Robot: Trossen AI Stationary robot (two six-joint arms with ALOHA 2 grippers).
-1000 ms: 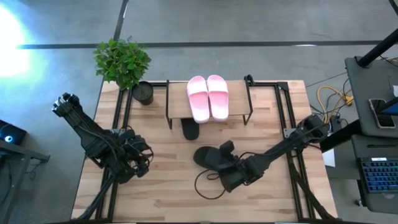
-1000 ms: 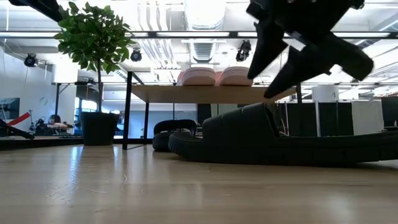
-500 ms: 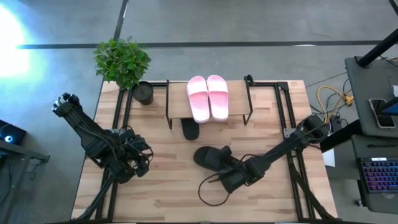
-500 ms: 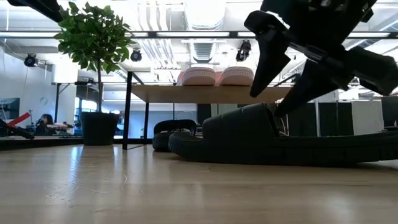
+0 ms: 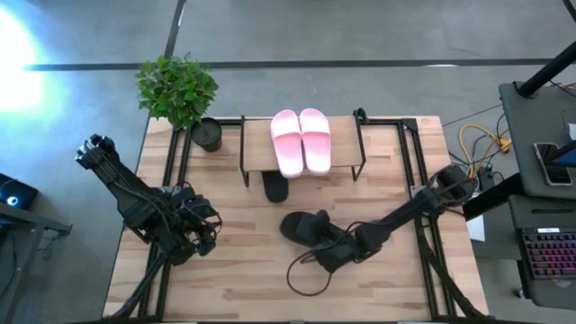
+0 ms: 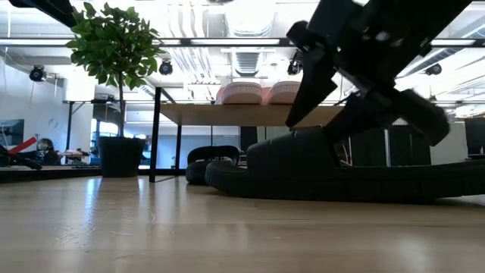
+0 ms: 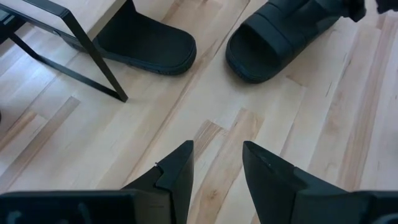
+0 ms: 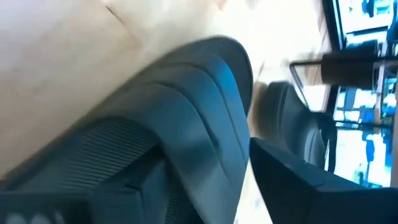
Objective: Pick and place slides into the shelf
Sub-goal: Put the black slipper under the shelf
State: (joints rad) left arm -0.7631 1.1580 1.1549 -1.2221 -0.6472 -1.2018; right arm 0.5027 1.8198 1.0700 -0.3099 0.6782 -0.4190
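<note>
A light pink pair of slides (image 5: 301, 139) lies on the shelf's plank top (image 5: 346, 146). One black slide (image 5: 275, 187) rests on the table, partly under the shelf. The other black slide (image 5: 304, 225) lies flat on the table, nearer the front. My right gripper (image 5: 328, 245) hangs over this slide, open, with the wide strap (image 8: 205, 124) between its fingers. My left gripper (image 7: 217, 162) waits open above the table's left half, holding nothing. My right gripper comes slanting down from the table's right side, and its fingers (image 6: 303, 91) stand on either side of the black slide's strap (image 6: 292, 152). Whether they touch it I cannot tell. The slide rests with its sole on the table.
A potted plant (image 5: 180, 90) stands at the far left corner beside the shelf's black frame. A black cable (image 5: 301, 274) loops on the table near the right gripper. Bare wood lies between the two arms and along the front edge.
My right gripper has sunk toward the nearer black slide and rolled at the wrist, so that its fingers now straddle the strap. The slide has not moved.
</note>
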